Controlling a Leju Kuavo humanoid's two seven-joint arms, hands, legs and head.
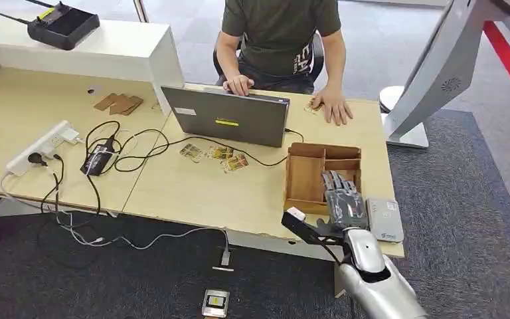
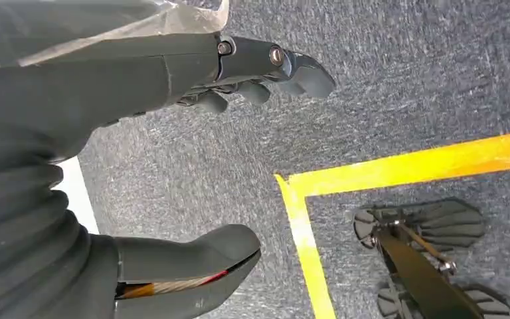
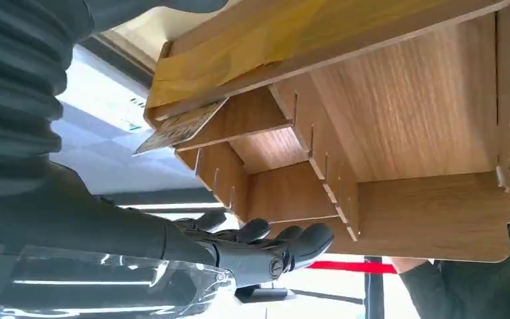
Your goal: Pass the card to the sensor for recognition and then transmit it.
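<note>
Wooden box (image 1: 305, 178) beside right hand (image 1: 342, 199), laptop (image 1: 229, 117) behind.

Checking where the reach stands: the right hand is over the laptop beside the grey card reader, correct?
Not quite. The head view shows the right hand over the wooden box, not the laptop. The grey card reader does lie beside it.
</note>
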